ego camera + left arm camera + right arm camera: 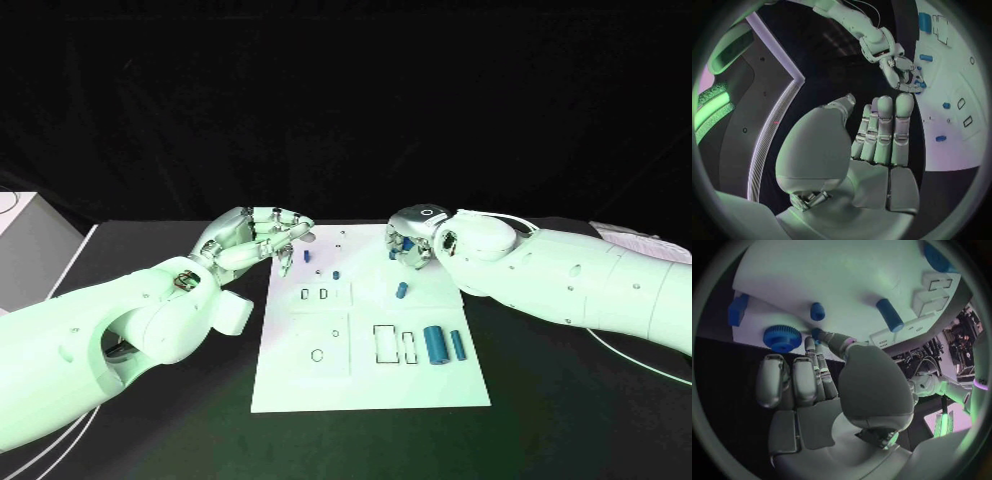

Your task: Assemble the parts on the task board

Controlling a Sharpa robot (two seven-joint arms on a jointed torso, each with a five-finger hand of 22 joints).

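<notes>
Head view: the left hand (257, 238), silver and jointed, hovers at the task board's (368, 385) far left corner, fingers curled in and empty. The right hand (411, 243) bends over the far right edge; what its fingers pinch I cannot tell. Two smooth blue cylinders (446, 346) lie near the white plate's right edge, and a toothed blue gear (782, 337) sits beside the right fingertips.

No text, label, brand, number or sign is legible from my cameras. My task board (371, 385) carries only blank outlined rectangles and small ovals, no lettering. The blue parts (437, 345) near its right edge are unmarked. My arms' white shells bear no readable marking.
</notes>
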